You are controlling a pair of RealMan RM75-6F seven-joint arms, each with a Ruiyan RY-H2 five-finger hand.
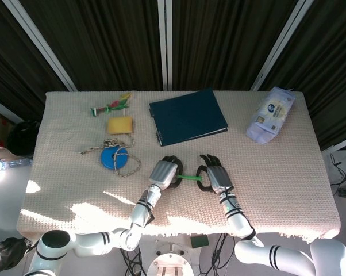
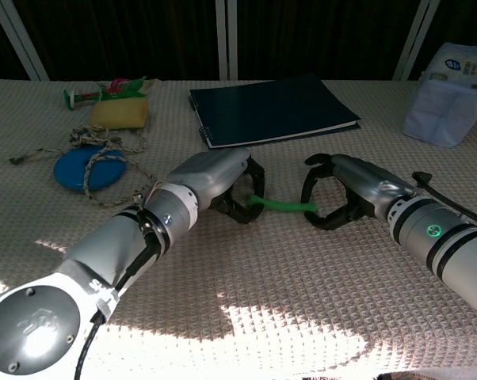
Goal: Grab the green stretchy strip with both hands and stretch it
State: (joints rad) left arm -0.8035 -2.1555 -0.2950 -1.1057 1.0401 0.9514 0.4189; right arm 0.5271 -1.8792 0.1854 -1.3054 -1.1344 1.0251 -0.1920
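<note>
The green stretchy strip (image 1: 189, 176) lies just above the beige table cloth near the front middle, and the chest view shows it too (image 2: 282, 205). My left hand (image 1: 164, 172) grips its left end with curled fingers (image 2: 237, 207). My right hand (image 1: 214, 176) is at the strip's right end, its fingers and thumb curved into a ring around the tip (image 2: 311, 207). Whether those fingers press on the strip is not clear in either view.
A dark blue folder (image 1: 187, 116) lies behind the hands. At the back right is a tissue pack (image 1: 269, 114). To the left are a yellow sponge (image 1: 119, 125), a blue disc with rope (image 1: 113, 157) and a green-red toy (image 1: 111, 106).
</note>
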